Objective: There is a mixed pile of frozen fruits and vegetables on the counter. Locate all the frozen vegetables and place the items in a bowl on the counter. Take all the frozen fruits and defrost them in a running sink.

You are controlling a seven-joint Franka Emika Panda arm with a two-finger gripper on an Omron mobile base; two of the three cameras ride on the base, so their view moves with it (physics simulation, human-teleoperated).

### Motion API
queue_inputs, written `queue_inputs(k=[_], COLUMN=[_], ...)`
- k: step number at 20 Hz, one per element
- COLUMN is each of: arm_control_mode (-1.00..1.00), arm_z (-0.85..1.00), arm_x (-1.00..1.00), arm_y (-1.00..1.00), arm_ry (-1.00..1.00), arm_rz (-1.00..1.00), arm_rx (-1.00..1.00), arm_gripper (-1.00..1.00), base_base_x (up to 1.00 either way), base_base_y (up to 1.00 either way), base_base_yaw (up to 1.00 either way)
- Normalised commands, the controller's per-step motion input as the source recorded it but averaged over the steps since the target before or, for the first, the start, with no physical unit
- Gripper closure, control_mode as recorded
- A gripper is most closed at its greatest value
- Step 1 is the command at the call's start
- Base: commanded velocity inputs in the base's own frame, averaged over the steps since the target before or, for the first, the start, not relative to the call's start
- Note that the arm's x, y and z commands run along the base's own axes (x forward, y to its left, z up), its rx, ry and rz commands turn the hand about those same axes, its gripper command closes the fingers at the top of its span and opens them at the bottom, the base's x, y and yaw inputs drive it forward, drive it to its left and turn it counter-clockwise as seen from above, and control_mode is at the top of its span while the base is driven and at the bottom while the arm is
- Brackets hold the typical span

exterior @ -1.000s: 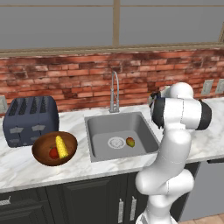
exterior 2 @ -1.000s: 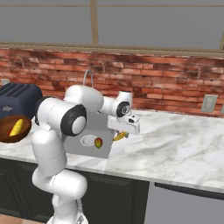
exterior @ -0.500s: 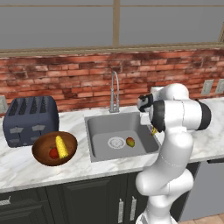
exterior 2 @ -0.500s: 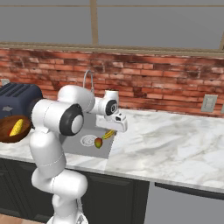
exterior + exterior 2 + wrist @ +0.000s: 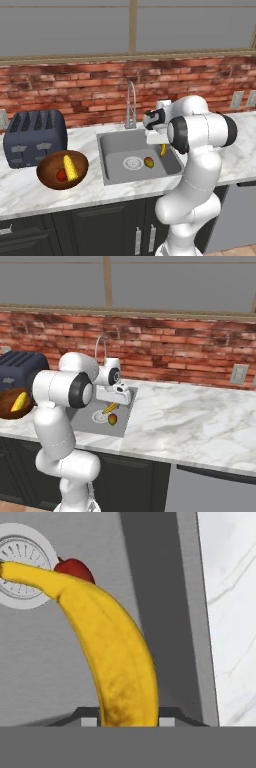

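My gripper [image 5: 161, 142] [image 5: 114, 400] [image 5: 127, 719] is shut on the small yellow banana [image 5: 163, 149] [image 5: 110, 407] [image 5: 115, 657], which hangs over the right side of the grey sink [image 5: 115, 146] [image 5: 98, 424]. On the basin floor, the round orange-red fruit [image 5: 148, 162] [image 5: 113, 419] [image 5: 75, 568] lies beside the drain [image 5: 22, 559]. The dark-brown bowl [image 5: 47, 172] [image 5: 7, 407] stands on the counter left of the sink. It holds the corn cob [image 5: 70, 167] [image 5: 19, 401] and the red round item [image 5: 61, 175].
A dark toaster [image 5: 35, 135] [image 5: 20, 366] stands behind the bowl. The curved steel faucet [image 5: 131, 105] [image 5: 100, 346] rises at the sink's back edge, close to my hand. White marble counter [image 5: 200, 416] stretches to the right of the sink, below a brick wall.
My arm has swung left from above the counter's edge to over the sink basin, carrying the banana. Bowl and round fruit have not moved.
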Motion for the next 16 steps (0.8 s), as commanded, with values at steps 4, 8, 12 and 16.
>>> queue_inputs(k=[4,8,12,16], arm_control_mode=[-1.00,-1.00,-1.00,-1.00], arm_z=[-0.18,-0.15,-0.36,-0.57], arm_x=[0.01,0.02,0.15,0.13], arm_y=[0.44,0.09,-0.01,-0.08], arm_ry=[0.03,0.01,0.00,-0.01], arm_rz=[0.02,0.02,-0.01,-0.01], arm_rx=[0.00,-0.02,0.00,0.00], arm_gripper=[1.00,1.00,1.00,1.00], base_base_x=[0.00,0.00,0.00,0.00], base_base_y=[0.00,0.00,0.00,0.00], base_base_yaw=[0.00,0.00,0.00,0.00])
